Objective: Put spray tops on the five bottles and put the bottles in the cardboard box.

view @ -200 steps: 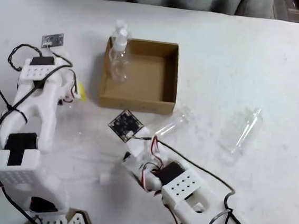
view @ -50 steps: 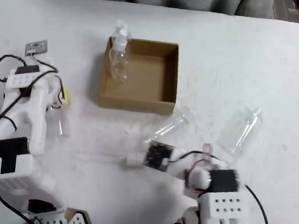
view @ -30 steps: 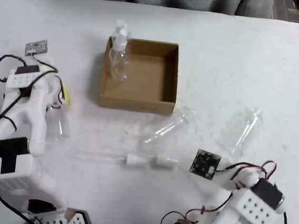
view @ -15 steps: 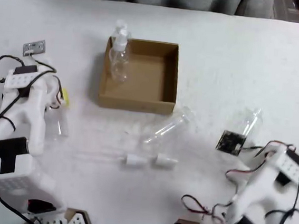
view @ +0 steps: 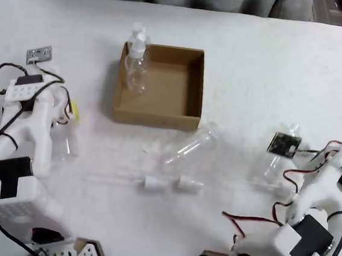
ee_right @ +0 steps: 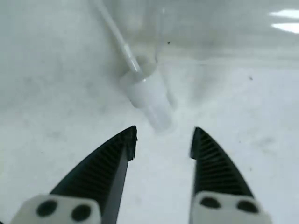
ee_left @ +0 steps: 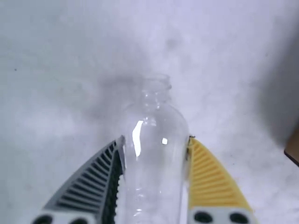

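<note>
Left fingers (ee_left: 210, 177) clamp a bottle (ee_left: 154, 154) at the box's (view: 153, 119) 8 o'clock. Right fingers (ee_right: 112, 163) stand apart near a spray top (ee_right: 149, 100).

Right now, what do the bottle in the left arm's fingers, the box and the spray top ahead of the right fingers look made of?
Bottle: probably clear plastic, glossy; see-through with sharp highlights, though glass can't be ruled out.
Box: brown cardboard, matte, with thin folded walls.
Spray top: white opaque plastic by its look, smooth, with a thin pale tube running from it.
</note>
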Controlling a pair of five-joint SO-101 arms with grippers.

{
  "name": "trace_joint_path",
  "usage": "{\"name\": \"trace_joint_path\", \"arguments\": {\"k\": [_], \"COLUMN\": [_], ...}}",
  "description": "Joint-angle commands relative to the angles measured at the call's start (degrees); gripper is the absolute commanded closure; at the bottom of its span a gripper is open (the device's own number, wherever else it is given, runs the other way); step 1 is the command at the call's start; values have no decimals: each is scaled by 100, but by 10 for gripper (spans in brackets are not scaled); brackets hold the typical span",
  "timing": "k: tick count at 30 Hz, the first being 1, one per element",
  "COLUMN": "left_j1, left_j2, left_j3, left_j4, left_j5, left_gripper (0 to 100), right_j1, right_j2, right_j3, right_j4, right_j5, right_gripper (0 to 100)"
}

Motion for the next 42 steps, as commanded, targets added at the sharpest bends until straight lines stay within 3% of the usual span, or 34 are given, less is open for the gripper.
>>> {"name": "trace_joint_path", "arguments": {"k": [1, 8, 14, 23, 34, 42], "left_j1": [-75, -75, -75, -75, -75, -75], "left_j2": [-75, -75, -75, -75, -75, -66], "left_j3": [-105, -105, -105, -97, -97, -97], "left_j4": [-18, -26, -26, -9, 9, 9], "left_j5": [-53, -53, -53, -378, -404, -413], "left_gripper": [980, 980, 980, 980, 980, 980], "right_j1": [101, 426, 831, 664, -13, -295], "right_j2": [-435, -1112, -1842, -2062, -1516, -602], "right_j3": [-527, -334, 571, 2347, 2303, 633], "right_j4": [567, 822, 664, -1815, -2571, -1648], "right_j5": [-818, -3393, -4738, -7393, -8369, -9011], "right_gripper": [967, 983, 982, 982, 982, 982]}}
